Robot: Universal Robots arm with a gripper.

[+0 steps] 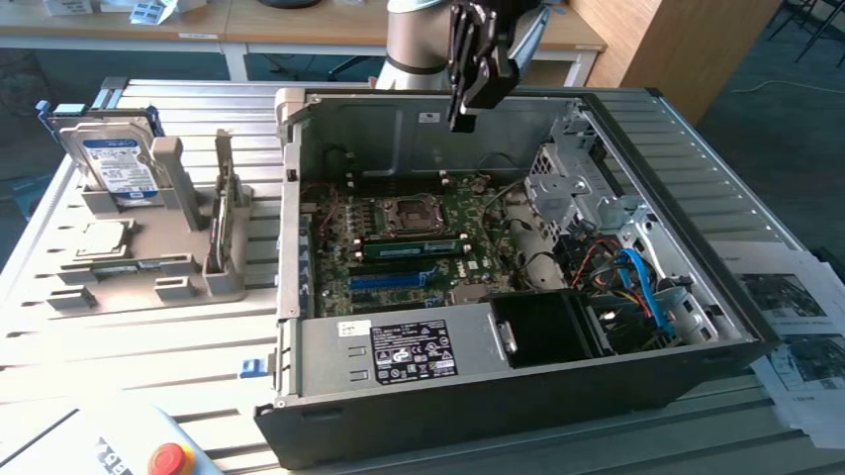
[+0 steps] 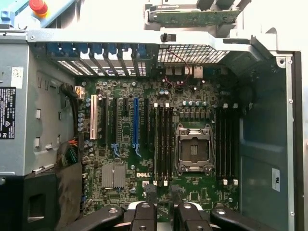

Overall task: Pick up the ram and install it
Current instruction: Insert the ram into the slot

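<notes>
Pick-up seems not yet begun: gripper point(image 2: 163, 191) hovers over the open computer case point(image 1: 396, 129), fingers spread and empty, while the ram point(image 2: 192, 17) apparently sits in the grey fixture point(image 1: 198, 213) outside it, so grasping calls for squaring to its thin edge.

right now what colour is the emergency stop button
Red, on a yellow base. The button shows best in the exterior view, at the near corner of the table.

Uneven, bright light washes the pale table point(image 1: 158, 327), while the open computer case point(image 1: 396, 129) shades its own interior.
</notes>
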